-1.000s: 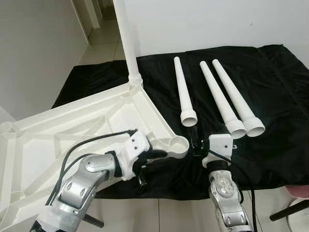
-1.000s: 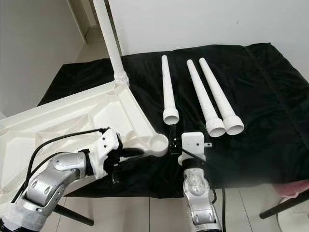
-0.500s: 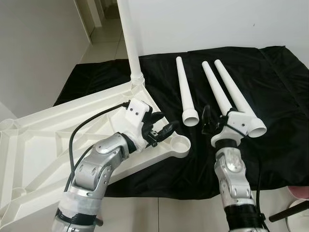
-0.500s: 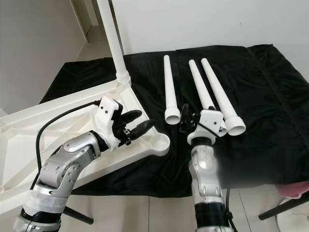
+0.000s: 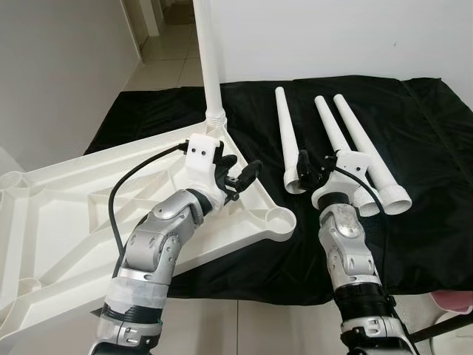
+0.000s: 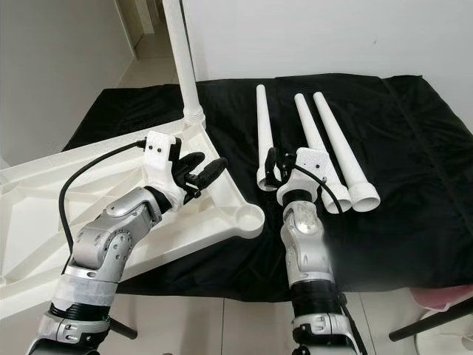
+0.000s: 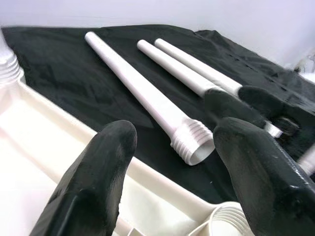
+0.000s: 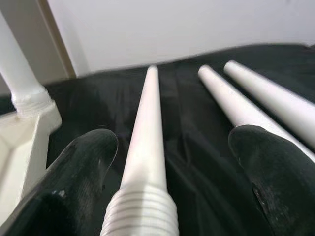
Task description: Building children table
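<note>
A white plastic table top (image 5: 66,214) lies upside down, with one white leg (image 5: 209,66) standing screwed into its far corner. Its near corner socket (image 5: 277,220) holds nothing. Three loose white legs lie side by side on the black cloth: the left one (image 5: 284,126), the middle one (image 5: 331,129) and the right one (image 5: 363,144). My left gripper (image 5: 240,171) hovers open over the table top's rim between the two corners, holding nothing. My right gripper (image 8: 172,189) is open, its fingers straddling the threaded wide end of the left loose leg (image 8: 145,147).
The black cloth (image 5: 429,103) covers a raised surface with a white wall behind it. The table top overhangs the cloth's left and near edges. Tiled floor (image 5: 244,325) runs below the near edge, and a pink object (image 5: 454,299) sits at the lower right.
Both arms have risen and reached forward from the near edge. The left gripper moved over the table top's rim. The right gripper came up to the left loose leg's wide end.
</note>
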Available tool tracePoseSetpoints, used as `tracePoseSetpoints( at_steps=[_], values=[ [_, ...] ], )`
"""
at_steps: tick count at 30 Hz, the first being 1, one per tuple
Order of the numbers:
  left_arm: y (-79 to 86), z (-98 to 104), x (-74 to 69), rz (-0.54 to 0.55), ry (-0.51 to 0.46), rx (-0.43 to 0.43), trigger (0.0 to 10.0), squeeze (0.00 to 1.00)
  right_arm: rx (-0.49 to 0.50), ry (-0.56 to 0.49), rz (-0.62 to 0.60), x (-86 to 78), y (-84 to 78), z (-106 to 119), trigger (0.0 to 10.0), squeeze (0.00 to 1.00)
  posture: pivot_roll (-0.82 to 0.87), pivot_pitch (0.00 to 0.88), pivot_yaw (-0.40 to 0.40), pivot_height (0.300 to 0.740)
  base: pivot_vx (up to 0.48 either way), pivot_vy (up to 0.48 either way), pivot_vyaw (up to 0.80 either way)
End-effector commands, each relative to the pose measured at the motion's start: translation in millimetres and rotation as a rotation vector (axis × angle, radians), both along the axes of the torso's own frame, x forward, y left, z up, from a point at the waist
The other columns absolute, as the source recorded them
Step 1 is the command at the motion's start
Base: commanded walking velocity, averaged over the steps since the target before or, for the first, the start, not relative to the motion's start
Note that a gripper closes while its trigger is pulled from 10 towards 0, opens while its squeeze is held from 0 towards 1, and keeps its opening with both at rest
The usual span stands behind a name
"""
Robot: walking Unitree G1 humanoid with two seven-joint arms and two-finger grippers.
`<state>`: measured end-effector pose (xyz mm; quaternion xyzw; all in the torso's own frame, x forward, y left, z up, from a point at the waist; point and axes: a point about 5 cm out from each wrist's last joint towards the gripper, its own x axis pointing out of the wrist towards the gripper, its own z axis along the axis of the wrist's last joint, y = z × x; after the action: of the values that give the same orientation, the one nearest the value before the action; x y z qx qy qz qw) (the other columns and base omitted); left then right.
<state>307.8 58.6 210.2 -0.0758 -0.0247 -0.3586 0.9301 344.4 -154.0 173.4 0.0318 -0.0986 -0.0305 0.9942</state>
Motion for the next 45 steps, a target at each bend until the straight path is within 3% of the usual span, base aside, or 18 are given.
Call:
tracePoseSetpoints(
  at_steps=[1,7,22,31,36,45],
  values=[
    [-7.6,5,-4.2,-0.017,-0.047,0.043,10.0,0.0,-0.011,0.051,0.026,7.8,3.6,-3,10.0,0.0,-0.05,0.046,0.02,0.74,0.0,0.0,0.0],
    [-15.6,9,-7.9,0.009,-0.102,0.069,10.0,0.0,-0.014,0.099,0.054,14.1,8.1,-6,10.0,0.0,-0.02,0.052,0.007,0.74,0.0,0.0,0.0],
    [-10.8,9,-18.5,0.068,-0.075,0.058,10.0,0.0,0.001,0.2,0.099,26.9,24.1,-19,10.0,0.0,0.09,0.076,-0.068,0.74,0.0,0.0,0.0],
    [-6.3,12,-18.4,0.103,-0.08,0.049,10.0,0.0,0.004,0.256,0.061,33.5,23.3,-24,10.0,0.0,0.11,0.074,-0.081,0.74,0.0,0.0,0.0],
    [-3.6,11,-19.0,0.113,-0.076,0.055,10.0,0.0,-0.002,0.275,-0.023,31.8,12.8,-31,10.0,0.0,0.11,0.073,-0.077,0.74,0.0,0.0,0.0],
    [-3.7,10,-21.8,0.111,-0.064,0.06,10.0,0.0,-0.012,0.306,-0.036,26.6,11.4,-46,10.0,0.0,0.1,0.081,-0.06,0.74,0.0,0.0,0.0]
  ],
)
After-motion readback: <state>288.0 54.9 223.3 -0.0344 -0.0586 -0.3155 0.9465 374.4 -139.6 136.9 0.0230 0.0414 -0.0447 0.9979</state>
